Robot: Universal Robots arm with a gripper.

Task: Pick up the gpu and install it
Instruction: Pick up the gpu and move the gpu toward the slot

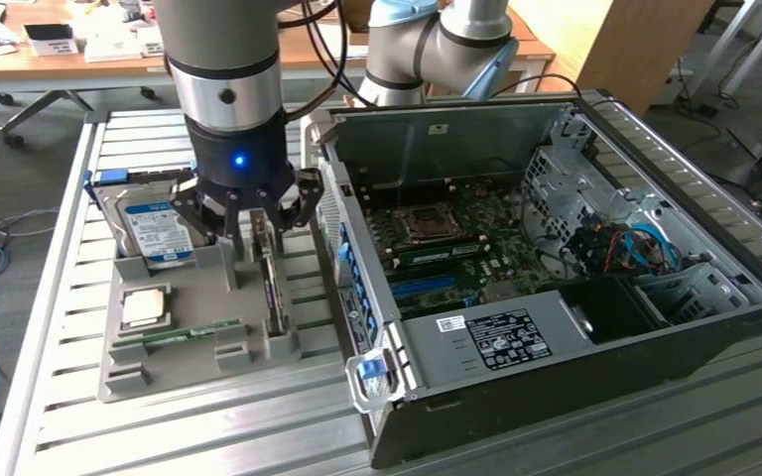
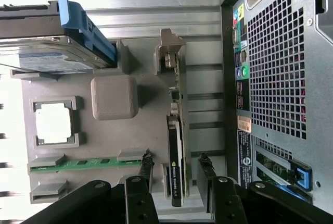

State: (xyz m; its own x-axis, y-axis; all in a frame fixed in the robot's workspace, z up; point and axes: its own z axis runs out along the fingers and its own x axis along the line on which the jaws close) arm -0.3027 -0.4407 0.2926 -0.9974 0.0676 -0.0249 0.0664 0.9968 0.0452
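Observation:
The gpu (image 2: pixel 177 146) is a thin dark card standing on edge in a slot of the grey holder tray (image 2: pixel 156 78), with its metal bracket end toward the far post. In the exterior view the gpu (image 1: pixel 271 288) rises from the tray (image 1: pixel 183 372) just beside the open computer case (image 1: pixel 554 288). My gripper (image 1: pixel 255 223) hangs directly over the card. In the wrist view the gripper (image 2: pixel 176 157) is open and straddles the card, one finger (image 2: pixel 147 161) on each side with a gap to the board. Nothing is held.
The tray also holds a blue-labelled hard drive (image 1: pixel 156 233), a square CPU (image 1: pixel 143 307) and a green RAM stick (image 1: pixel 190 332). The case lies on its side with the motherboard (image 1: pixel 447 248) exposed. Its rear panel (image 2: pixel 276 78) stands close to the card.

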